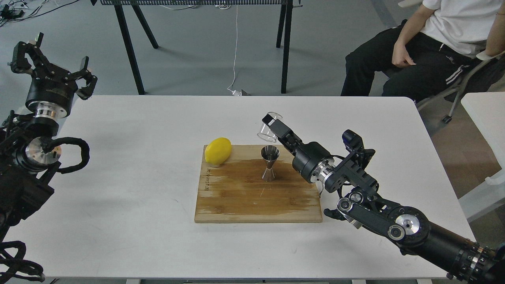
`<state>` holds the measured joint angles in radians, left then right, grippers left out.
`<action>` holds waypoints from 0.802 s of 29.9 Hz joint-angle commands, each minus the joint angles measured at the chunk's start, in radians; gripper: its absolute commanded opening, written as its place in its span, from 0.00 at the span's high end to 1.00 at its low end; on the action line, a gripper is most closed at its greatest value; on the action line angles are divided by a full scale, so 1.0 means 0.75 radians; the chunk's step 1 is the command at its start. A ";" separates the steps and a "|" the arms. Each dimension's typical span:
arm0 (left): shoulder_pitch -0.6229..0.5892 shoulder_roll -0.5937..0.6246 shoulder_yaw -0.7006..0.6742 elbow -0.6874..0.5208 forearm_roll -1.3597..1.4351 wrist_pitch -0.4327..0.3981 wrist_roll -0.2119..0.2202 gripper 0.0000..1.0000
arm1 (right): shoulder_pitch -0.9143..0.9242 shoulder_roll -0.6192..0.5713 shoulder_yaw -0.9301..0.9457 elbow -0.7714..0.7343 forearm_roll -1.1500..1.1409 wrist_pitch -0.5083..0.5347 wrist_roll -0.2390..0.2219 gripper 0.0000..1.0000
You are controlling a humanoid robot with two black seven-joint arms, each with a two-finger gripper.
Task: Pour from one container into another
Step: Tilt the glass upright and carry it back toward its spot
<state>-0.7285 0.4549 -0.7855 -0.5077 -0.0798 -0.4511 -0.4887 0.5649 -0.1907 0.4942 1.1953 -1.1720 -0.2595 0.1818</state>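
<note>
The steel jigger (270, 163) stands upright on the wooden cutting board (256, 197), near its far edge. My right gripper (271, 125) is shut on the clear glass cup (268, 128), which is tipped with its mouth facing down and left, just above and behind the jigger's rim and apart from it. My left gripper (53, 65) is raised off the table's far left corner, fingers spread open and holding nothing.
A yellow lemon (217, 150) lies on the board's far left corner. The board rests on a white table (138, 189). A seated person (426, 47) is beyond the table's far right; black table legs (130, 47) stand behind.
</note>
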 commanded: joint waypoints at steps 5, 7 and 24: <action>0.000 0.005 0.000 0.000 0.000 0.000 0.000 0.00 | -0.001 -0.005 -0.023 -0.002 -0.022 -0.016 0.026 0.71; 0.000 0.005 0.000 0.000 0.000 0.000 0.000 0.00 | -0.007 -0.005 -0.015 -0.011 -0.008 -0.016 0.017 0.71; -0.002 -0.001 -0.020 0.000 -0.008 0.000 0.000 0.00 | -0.103 -0.216 0.214 0.194 1.081 0.035 -0.066 0.71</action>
<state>-0.7302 0.4569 -0.7973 -0.5078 -0.0849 -0.4511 -0.4887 0.5088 -0.3266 0.6246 1.3430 -0.5098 -0.2543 0.1377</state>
